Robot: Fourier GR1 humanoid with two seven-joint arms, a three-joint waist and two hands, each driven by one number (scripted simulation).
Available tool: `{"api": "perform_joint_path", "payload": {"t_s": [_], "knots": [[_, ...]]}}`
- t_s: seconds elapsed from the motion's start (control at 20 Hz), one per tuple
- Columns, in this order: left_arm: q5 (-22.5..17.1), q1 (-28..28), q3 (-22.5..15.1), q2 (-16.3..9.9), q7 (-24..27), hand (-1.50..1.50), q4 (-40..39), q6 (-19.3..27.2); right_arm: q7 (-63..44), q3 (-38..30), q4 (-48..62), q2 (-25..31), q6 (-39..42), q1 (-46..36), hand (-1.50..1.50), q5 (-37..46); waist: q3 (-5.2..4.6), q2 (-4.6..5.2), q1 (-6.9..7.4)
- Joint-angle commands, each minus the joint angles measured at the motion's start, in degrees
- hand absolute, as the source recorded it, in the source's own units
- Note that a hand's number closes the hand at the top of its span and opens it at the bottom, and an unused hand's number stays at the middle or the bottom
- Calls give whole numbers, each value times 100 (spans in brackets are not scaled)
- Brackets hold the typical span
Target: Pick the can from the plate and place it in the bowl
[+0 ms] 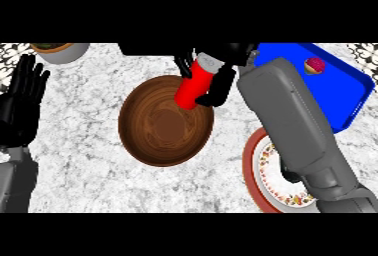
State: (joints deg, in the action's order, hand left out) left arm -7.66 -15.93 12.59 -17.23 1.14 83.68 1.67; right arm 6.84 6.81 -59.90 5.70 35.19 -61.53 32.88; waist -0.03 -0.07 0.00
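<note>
I count one red can (193, 86), one brown bowl (165, 125), one plate (258, 172) and one blue tray (339, 87). My right hand (220, 82) is curled around the can, above the bowl's upper rim. My left hand (22, 100) rests open at the left edge.

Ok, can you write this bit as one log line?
right hand: holding red can | over wooden bowl | plate: empty | left hand: resting

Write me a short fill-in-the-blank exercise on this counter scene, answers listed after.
1. The right hand is curled round a red ____.
2. The can hangs tilted over the brown wooden ____.
3. The left hand rests open at the view's ____ edge.
4. The plate beside the bowl has a ____ rim.

Answers: can; bowl; left; red
</note>
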Motion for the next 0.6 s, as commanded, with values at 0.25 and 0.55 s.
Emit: {"api": "perform_joint_path", "payload": {"t_s": [0.25,0.55], "knots": [[17,81,-96,40,-103,0,239,-70,-630,825,657,-559,-1427,652,150,721,1,19,103],[-30,58,-108,1,-93,0,210,-220,-624,1109,1612,-567,-2065,532,-150,-634,3,42,250]]}}
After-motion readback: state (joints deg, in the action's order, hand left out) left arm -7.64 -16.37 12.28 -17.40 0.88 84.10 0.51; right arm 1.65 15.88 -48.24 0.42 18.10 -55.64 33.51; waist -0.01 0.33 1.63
